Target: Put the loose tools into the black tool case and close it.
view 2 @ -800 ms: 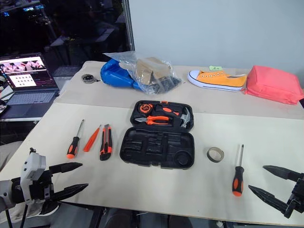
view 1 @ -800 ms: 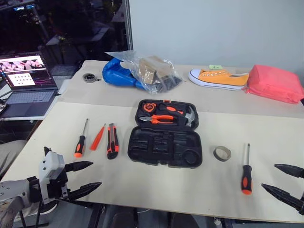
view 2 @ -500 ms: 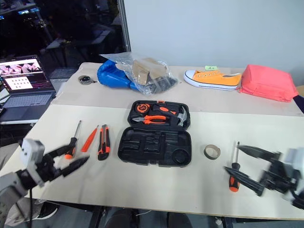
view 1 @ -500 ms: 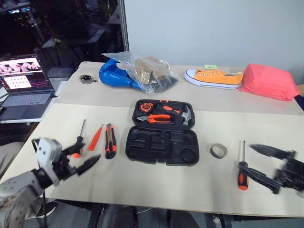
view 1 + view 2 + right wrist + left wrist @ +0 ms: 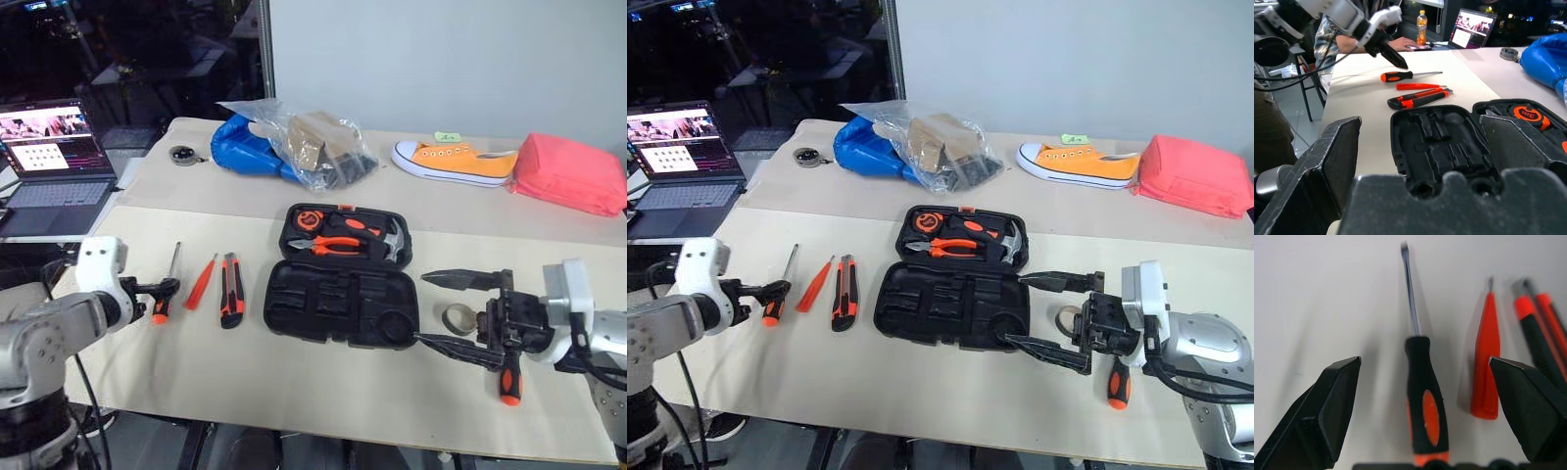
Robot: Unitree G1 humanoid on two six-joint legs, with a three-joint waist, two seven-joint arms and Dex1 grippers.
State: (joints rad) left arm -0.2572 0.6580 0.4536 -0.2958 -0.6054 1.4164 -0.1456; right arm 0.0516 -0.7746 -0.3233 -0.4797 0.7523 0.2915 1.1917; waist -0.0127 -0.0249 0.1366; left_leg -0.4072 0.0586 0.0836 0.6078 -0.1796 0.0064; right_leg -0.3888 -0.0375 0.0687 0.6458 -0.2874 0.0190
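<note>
Black tool case lies open mid-table | I see my left gripper spread wide astride the left screwdriver, holding nothing | my right gripper gapes empty over the tape ring, beside the right screwdriver.

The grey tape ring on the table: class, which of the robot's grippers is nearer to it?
Right. The right gripper hangs open just beside the tape ring; the left gripper is far across the table.
</note>
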